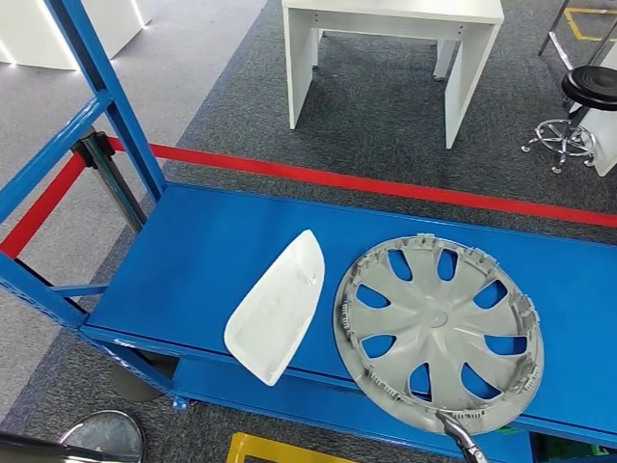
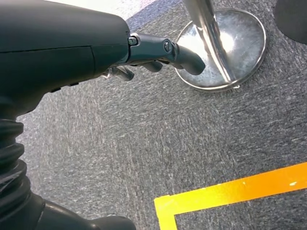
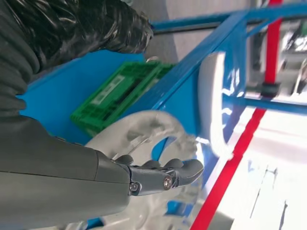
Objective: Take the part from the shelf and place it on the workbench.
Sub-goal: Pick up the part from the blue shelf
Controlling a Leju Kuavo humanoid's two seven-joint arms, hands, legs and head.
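The robot's left hand [image 2: 145, 55] is reaching in from the nine o'clock edge over grey carpet [image 2: 126, 143], its dark casing filling the ten o'clock corner. Its fingers [image 2: 184, 56] are extending toward three o'clock, slightly curved, and are holding nothing. A black ribbed cover [image 2: 11, 163] is sitting at the eight o'clock edge. Just beyond the fingertips, toward one o'clock, a round shiny metal base [image 2: 235, 48] is resting on the carpet, with a polished pole [image 2: 210, 33] rising from it toward twelve o'clock. A strip of yellow floor tape [image 2: 231, 191] is running from five o'clock out to the three o'clock edge, bending into a corner near six o'clock
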